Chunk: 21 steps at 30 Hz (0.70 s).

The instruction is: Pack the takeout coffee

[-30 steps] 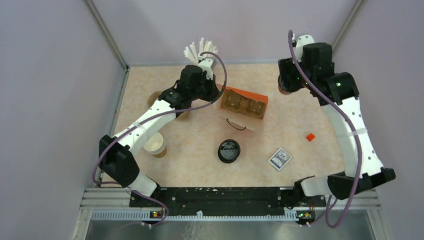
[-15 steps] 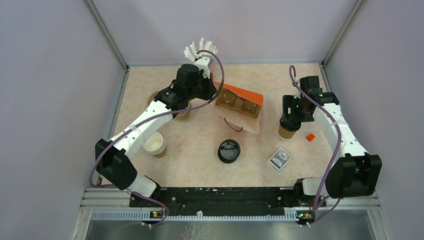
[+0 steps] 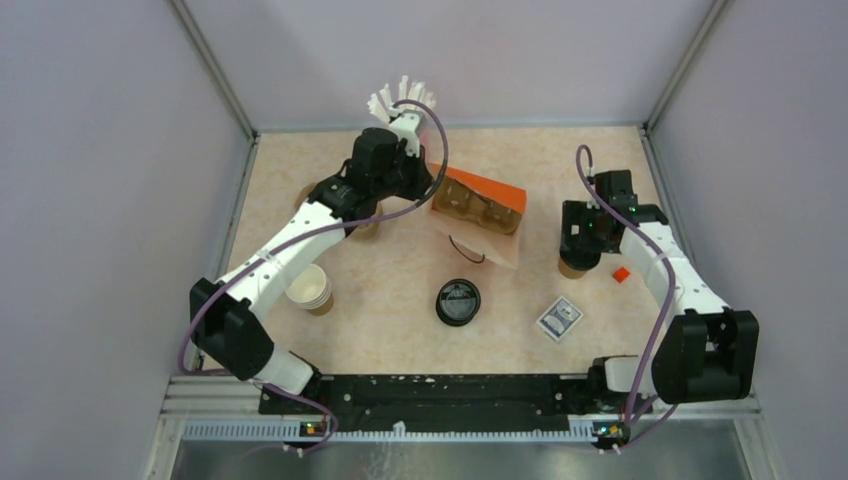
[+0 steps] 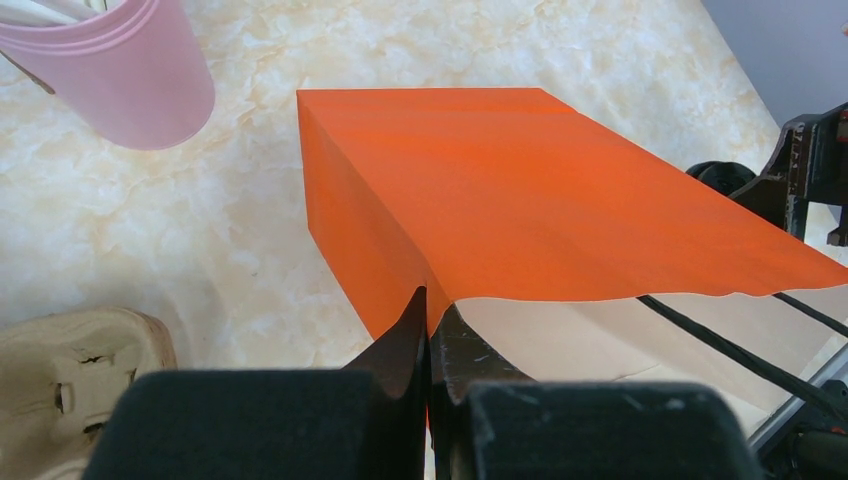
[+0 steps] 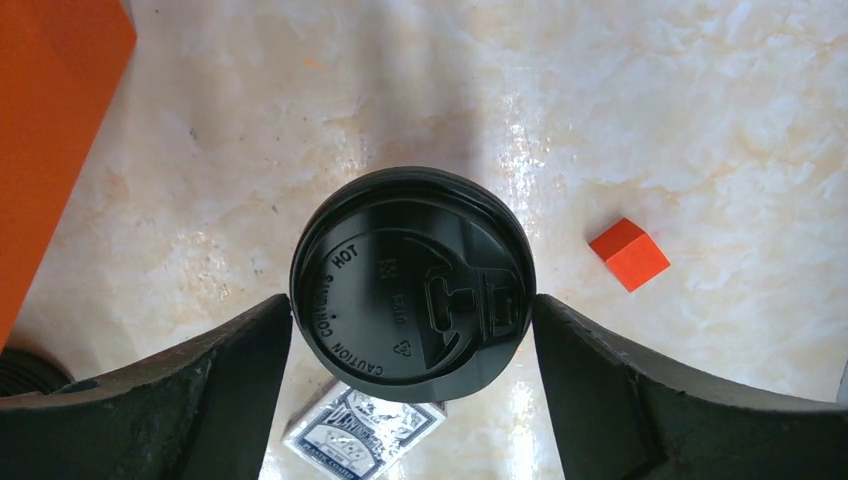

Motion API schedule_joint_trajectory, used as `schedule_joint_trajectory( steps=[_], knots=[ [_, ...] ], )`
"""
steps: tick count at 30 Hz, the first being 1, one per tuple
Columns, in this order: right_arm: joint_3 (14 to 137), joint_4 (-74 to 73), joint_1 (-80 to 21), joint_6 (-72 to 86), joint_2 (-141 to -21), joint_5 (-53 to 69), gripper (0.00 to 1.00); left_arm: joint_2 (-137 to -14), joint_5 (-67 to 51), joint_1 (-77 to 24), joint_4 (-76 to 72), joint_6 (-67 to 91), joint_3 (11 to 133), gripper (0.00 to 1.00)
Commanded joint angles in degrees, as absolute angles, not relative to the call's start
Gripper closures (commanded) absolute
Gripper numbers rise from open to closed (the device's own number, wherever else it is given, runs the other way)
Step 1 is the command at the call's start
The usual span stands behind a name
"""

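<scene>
The takeout coffee (image 3: 572,266), a small brown paper cup with a black sip lid (image 5: 410,285), is right of the orange bag (image 3: 489,190). My right gripper (image 3: 583,240) is open around it from above, and the fingers (image 5: 240,370) are on both sides of the lid. Whether the cup touches the table I cannot tell. The orange bag (image 4: 520,180) is open, with a tan cup carrier (image 3: 478,212) inside. My left gripper (image 4: 430,305) is shut on the bag's top edge at its left corner (image 3: 428,182).
A loose black lid (image 3: 458,301), a pack of playing cards (image 3: 559,319) and a small orange cube (image 3: 621,274) lie near the front. A lidless paper cup (image 3: 312,290) stands at the left. A pink cup of white sticks (image 3: 402,105) stands at the back. A second carrier (image 4: 70,370) lies left.
My right arm has come down from the back right corner with the coffee to a spot between the bag and the orange cube. The left arm shifted slightly, still gripping the bag.
</scene>
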State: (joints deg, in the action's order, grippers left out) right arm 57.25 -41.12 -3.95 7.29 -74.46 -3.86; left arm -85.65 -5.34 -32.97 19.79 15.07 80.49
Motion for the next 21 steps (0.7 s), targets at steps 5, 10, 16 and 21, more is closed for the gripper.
schedule_joint_trajectory(
  steps=[5,10,16,21],
  knots=[
    [66.2,-53.9,-3.8,12.1,-74.8,-2.7,0.06,-81.5,-5.1,-32.7,17.5,14.9,80.8,1.0],
    [73.5,-61.6,-3.8,11.5,-77.5,-2.9,0.06,-81.2,-5.0,-32.6,17.3,14.9,80.2,1.0],
    [81.2,-66.1,-3.8,9.4,-86.3,-0.8,0.1,-81.5,-6.3,-32.7,16.8,15.3,80.1,1.0],
    [81.0,-63.4,-3.7,6.9,-88.8,-1.7,0.08,-82.0,-7.4,-32.6,16.5,15.8,80.5,1.0]
  ],
)
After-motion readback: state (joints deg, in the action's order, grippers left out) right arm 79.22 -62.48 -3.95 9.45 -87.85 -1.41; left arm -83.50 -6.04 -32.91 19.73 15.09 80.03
